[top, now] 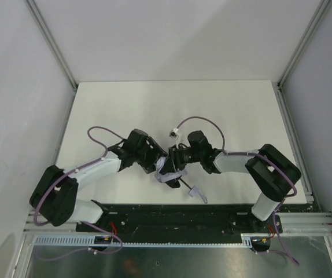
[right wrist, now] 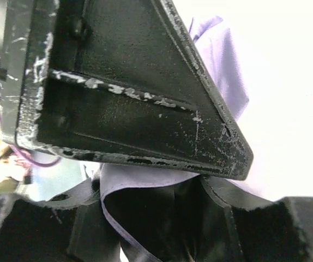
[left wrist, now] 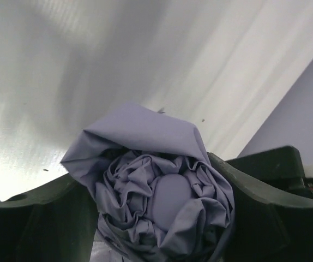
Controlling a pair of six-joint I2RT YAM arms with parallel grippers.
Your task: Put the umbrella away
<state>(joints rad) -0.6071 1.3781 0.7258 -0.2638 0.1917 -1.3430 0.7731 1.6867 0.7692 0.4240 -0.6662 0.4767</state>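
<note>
Lavender-grey fabric, crumpled: umbrella (top: 169, 174), compact folding type, one item. Location: near centre of the white table (top: 154, 104), between the two arms, which meet there from left and right. Thin black shaft (top: 184, 182) runs out of the bundle toward the near right and ends in a small pale handle (top: 196, 193) close to the table's near edge. Left gripper (top: 158, 164): its dark fingers (left wrist: 265, 213) flank the bunched canopy on both sides, with cloth lying against them. Whether they press it or stand released cannot be told. Right gripper (top: 176, 157): a scuffed black finger (right wrist: 134, 98) fills the right wrist view, a fold of the fabric passes under it, and the jaws are clenched on that fold. Lavender cables (top: 198, 120) loop over both arms, apart from the umbrella.
</note>
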